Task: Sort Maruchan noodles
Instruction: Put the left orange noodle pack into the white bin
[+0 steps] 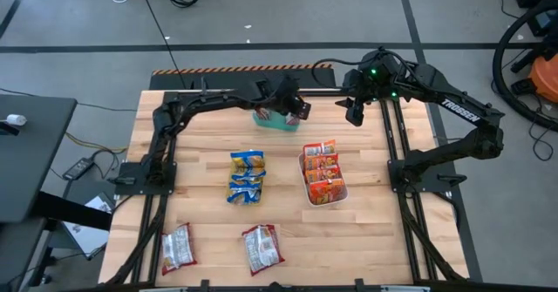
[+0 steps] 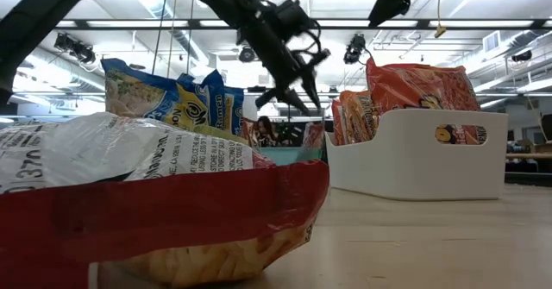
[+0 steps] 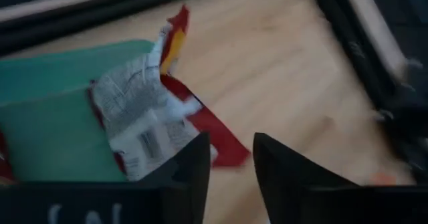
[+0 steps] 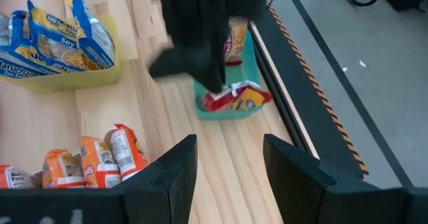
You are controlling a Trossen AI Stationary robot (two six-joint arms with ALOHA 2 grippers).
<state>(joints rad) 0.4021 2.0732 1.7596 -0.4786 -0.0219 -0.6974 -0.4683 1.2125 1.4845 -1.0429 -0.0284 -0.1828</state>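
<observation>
1. Left claw (image 1: 299,111) hangs over the green tray (image 1: 277,123) at the far middle of the surface (image 1: 366,240), fingers parted with a clear gap and nothing between them.
2. Just below it, a silvery-white packet with dark red edges (image 3: 150,127) lies tilted in that tray, crinkled, printed back up, one corner poking over the rim.
3. Right claw (image 1: 355,113) hovers off to the far right of the tray, fingers spread and empty.
4. Moving outward: the white tray (image 1: 336,196) holds the orange-red packets (image 1: 323,172), standing on edge in a row.
5. Beside it, the blue-and-yellow packets (image 1: 246,177) sit bunched in the yellow tray (image 4: 73,78).
6. At the near edge, two more silvery-white and red packets (image 1: 177,246) lie flat on the bare wood, well apart.
</observation>
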